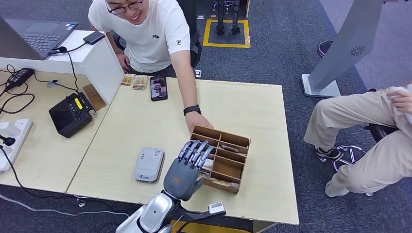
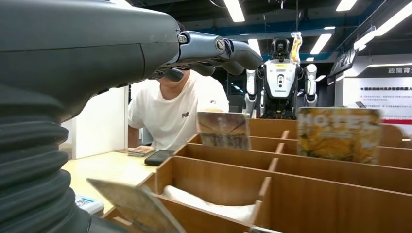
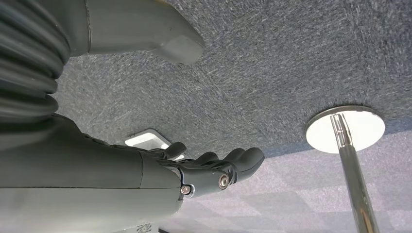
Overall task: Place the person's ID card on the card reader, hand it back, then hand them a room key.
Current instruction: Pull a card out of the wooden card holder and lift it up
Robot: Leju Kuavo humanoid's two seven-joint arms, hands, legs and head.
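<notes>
room key cards stand in a brown wooden organizer box [image 1: 228, 145] divided into open compartments, near the right end of the light wooden table [image 1: 121, 141]. left wrist view shows three cards: one tilted card [image 2: 133, 206] at the near edge, blurred; one upright card [image 2: 222, 129] with a brownish print further back; one upright card [image 2: 338, 133] with yellow foliage and large pale lettering. a white sheet or cloth [image 2: 204, 204] lies in the near compartment.

left to right in the head view: one open laptop [image 1: 41, 36] on a white raised counter [image 1: 99, 60]; one white power strip [image 1: 12, 141]; one black terminal [image 1: 72, 114] with a yellow display; one grey-white card reader [image 1: 149, 164], flat on the table, well apart from the box. one black phone [image 1: 158, 88] lies at the far table edge beside two small packets [image 1: 134, 81]. id card position: cannot tell.

left hand [image 1: 187, 167] hovers over the near-left part of the box, fingers extended, side by side and slightly curled, holding nothing visible. left wrist view shows its fingers [image 2: 233, 51] above the compartments, apart from the cards.

one person in a white t-shirt [image 1: 145, 34] sits across the table, one hand [image 1: 198, 120] resting at the far-left corner of the box. a second person in beige trousers [image 1: 359, 126] sits at the right.

right hand [image 3: 214, 170] appears in the right wrist view above grey carpet, fingers gently curled and apart, empty. one chrome pole with a round base [image 3: 346, 127] stands nearby. left wrist view shows one white humanoid robot [image 2: 281, 80] in the background.
</notes>
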